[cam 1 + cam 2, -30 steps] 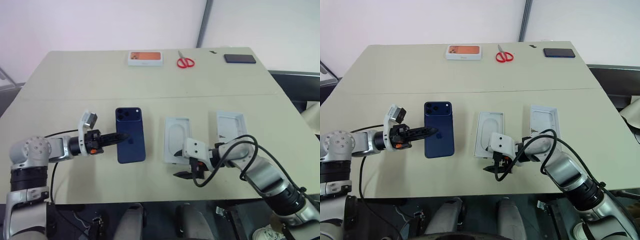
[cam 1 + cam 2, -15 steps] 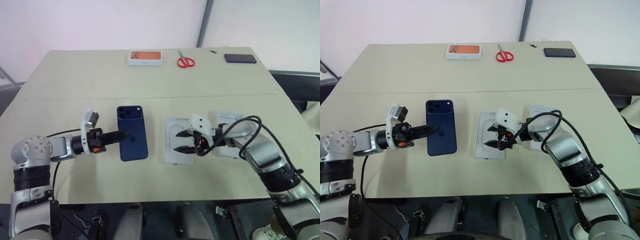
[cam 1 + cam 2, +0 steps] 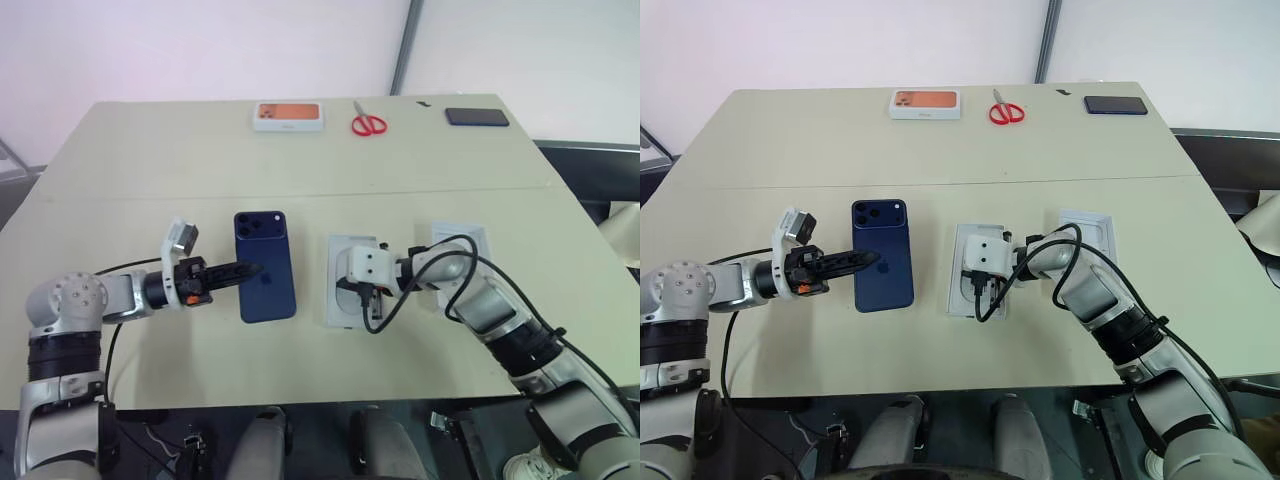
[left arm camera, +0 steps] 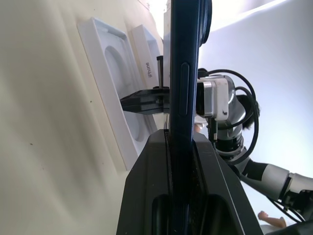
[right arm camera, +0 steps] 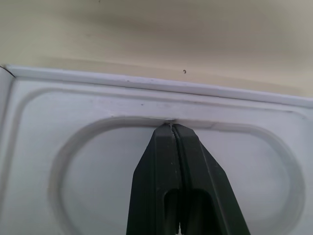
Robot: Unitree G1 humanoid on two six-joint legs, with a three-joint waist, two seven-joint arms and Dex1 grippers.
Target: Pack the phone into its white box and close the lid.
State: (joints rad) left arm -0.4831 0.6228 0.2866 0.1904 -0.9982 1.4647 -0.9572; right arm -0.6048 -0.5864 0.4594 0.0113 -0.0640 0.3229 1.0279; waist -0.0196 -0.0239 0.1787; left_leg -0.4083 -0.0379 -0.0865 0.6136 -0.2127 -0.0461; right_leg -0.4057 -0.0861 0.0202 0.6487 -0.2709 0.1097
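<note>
Phone (image 3: 266, 266) is in my left gripper (image 3: 248, 270). The two black fingers pinch its front and back faces, and it hangs flat just above the table (image 3: 150, 170), with its dark blue back and camera squares facing up. From my left wrist I see the phone edge-on, squeezed tight between the fingers (image 4: 161, 196).

My right gripper (image 5: 172, 128) is squeezed shut with nothing in it. Its tips press on the rim of the oval dip in a flat white insert (image 3: 345, 262), which sits in the tray in the middle, right beside the phone.

One more white tray (image 3: 462, 236) lies just past my right arm, partly hidden by the arm and its black cable. I cannot tell if it is the box or the lid.

Far back on the table lie an orange-printed white box (image 3: 289, 115), red scissors (image 3: 368, 123) and a black handset (image 3: 477, 117).
</note>
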